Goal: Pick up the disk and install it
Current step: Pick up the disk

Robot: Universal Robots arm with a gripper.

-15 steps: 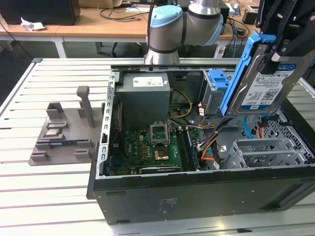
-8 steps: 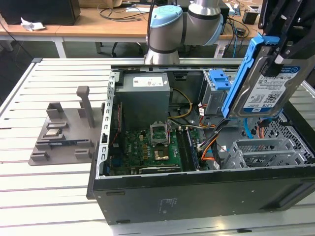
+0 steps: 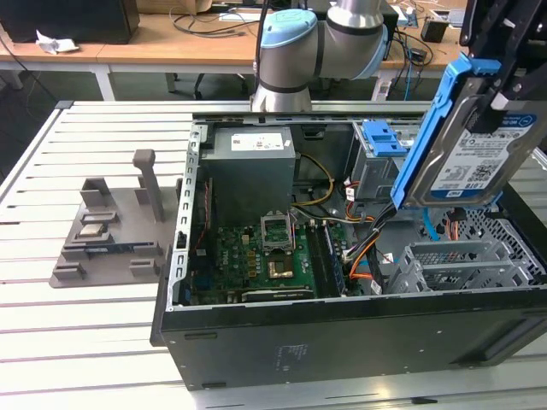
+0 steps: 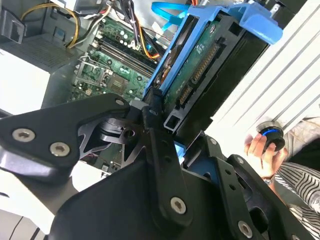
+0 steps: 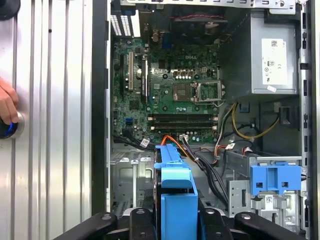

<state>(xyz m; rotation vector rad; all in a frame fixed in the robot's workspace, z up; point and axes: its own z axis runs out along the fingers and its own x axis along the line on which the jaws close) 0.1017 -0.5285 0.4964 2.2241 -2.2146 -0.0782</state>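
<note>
The disk [image 3: 475, 158], a silver drive with a white-and-blue label in a blue plastic carrier, hangs tilted on edge above the exterior view's right end of the open computer case [image 3: 342, 337]. My gripper [image 3: 498, 101] is shut on its upper end. In the second wrist view the black fingers [image 4: 154, 117] clamp the carrier, and the disk's [image 4: 200, 60] circuit-board side and connector face the camera. In the first wrist view the carrier's blue edge [image 5: 176, 192] sticks out between the jaws of the gripper [image 5: 176, 222], over the drive bays beside the motherboard.
A grey drive cage with a blue handle [image 3: 384, 139] [image 5: 275, 179] sits in the case. Below the disk lies a metal bay [image 3: 466, 265]. A grey plastic stand [image 3: 111, 231] stands on the slatted table. A person's hand [image 4: 257, 145] [image 5: 7, 105] rests on a blue-lit button.
</note>
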